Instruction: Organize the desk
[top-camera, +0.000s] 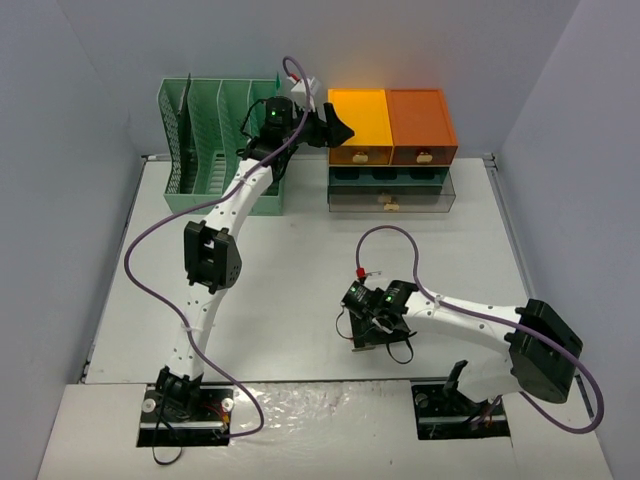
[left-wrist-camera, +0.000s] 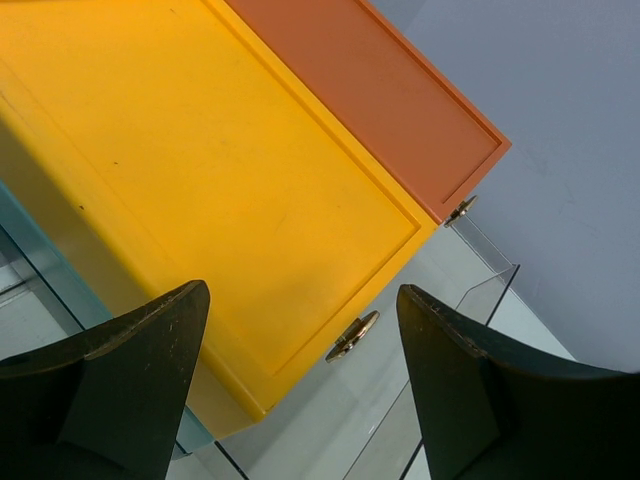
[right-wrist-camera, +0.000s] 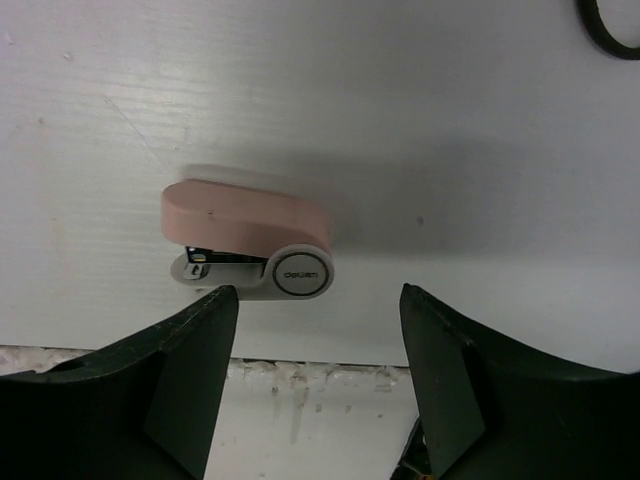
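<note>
The left pincer (left-wrist-camera: 300, 300) is hanging wide open, empty, over the yellow drawer box (left-wrist-camera: 200, 170). The right pincer (right-wrist-camera: 318, 300) is hovering open, empty, above a pink stapler (right-wrist-camera: 250, 235) lying loose on the table (top-camera: 300, 230) near its front edge. Tidying seems barely started.

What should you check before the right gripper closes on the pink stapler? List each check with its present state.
1. Right gripper open: ok, nothing between its jaws.
2. Pink stapler centred between the fingers: not ok, it lies off toward one finger.
3. Stapler lying flat on the desk: ok.
4. Left gripper open and empty: ok, it is near the yellow drawer.
5. Yellow drawer open to take the stapler: not ok, it is shut.
</note>
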